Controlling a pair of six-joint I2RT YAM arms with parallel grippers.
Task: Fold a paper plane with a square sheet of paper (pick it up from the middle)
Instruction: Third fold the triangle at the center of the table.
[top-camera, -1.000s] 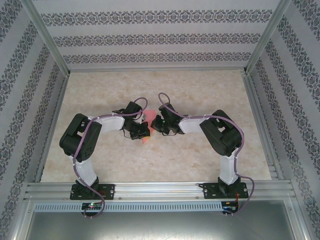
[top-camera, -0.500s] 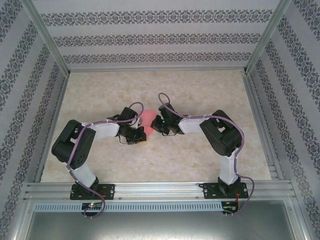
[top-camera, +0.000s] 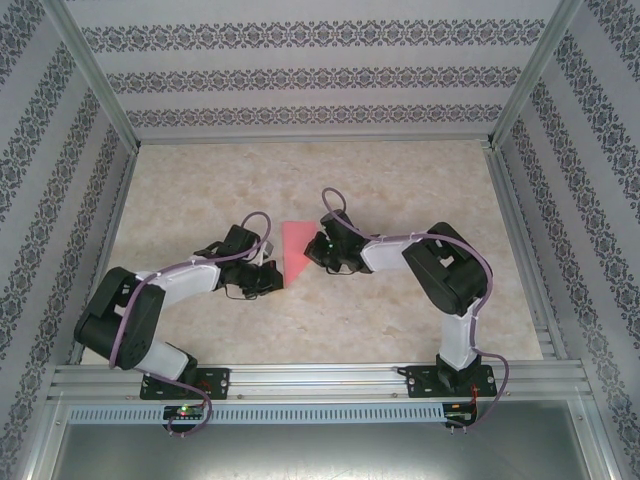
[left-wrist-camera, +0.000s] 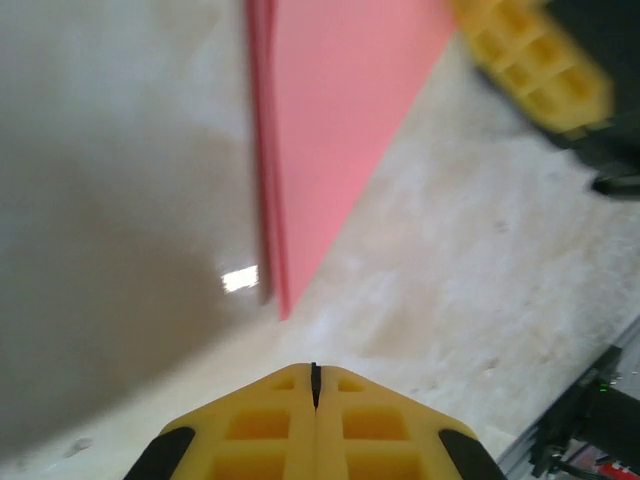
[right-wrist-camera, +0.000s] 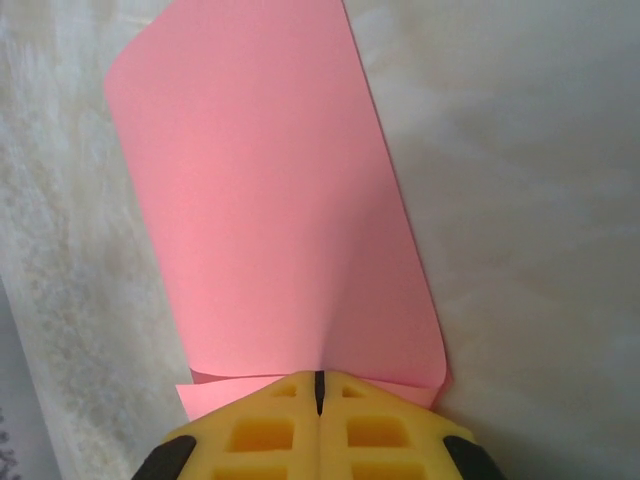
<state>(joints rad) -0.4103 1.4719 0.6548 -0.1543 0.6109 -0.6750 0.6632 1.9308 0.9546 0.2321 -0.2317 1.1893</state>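
Left gripper (left-wrist-camera: 314, 372), pressed together, now clear of the pink sheet (top-camera: 297, 248); right gripper (right-wrist-camera: 319, 380) clamped on its edge.

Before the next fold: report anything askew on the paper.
The paper is doubled over unevenly: a lower layer pokes out beside the shut right gripper, which pinches it into a pucker. Its folded corners look rounded, not creased flat.

Your left arm (top-camera: 150, 295) crouches low with its elbow pushed out to the left, and the left gripper (left-wrist-camera: 315, 372) has its fingers pressed together. Your right arm (top-camera: 445, 270) folds inward, and the right gripper (right-wrist-camera: 320, 378) is likewise closed, facing the left one.
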